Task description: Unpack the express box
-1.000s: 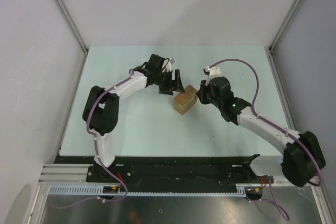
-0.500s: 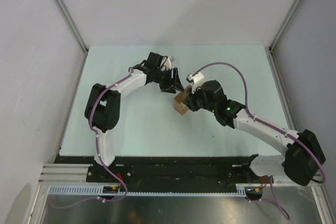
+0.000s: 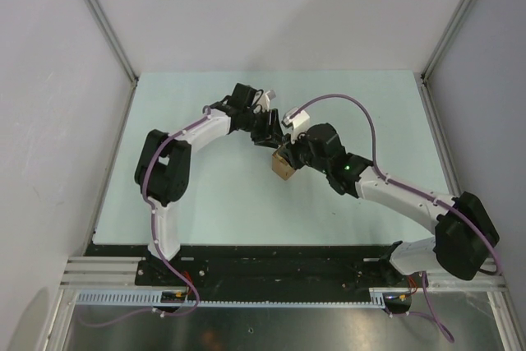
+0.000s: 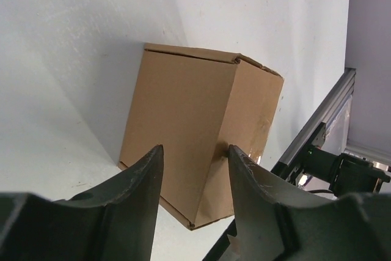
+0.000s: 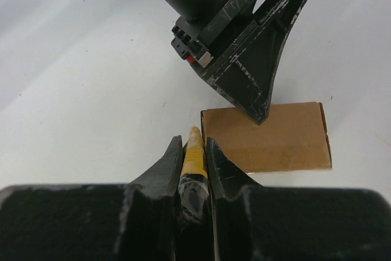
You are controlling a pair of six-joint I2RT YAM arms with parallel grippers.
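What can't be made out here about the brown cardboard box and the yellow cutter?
Top view: small brown cardboard box partly covered by right gripper; lid seam unreadable.
Right wrist: slim yellow cutter knife clamped between fingers; blade hidden.
Left wrist: box contents unseen; lid shut.

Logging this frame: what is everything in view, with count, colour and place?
express box: 1, brown cardboard, lid looks closed, mid-table between the two grippers.
cutter knife: 1, yellow, clamped in the right gripper, tip beside the box's edge.
table: 1, pale green, under everything.
enclosure walls: 3, white, at the left, back and right of the table.
cables: 2, purple, one along each arm.
left gripper: 1, black, open, fingers at the box from the far side.
right gripper: 1, black, shut on the cutter knife, close beside the box.
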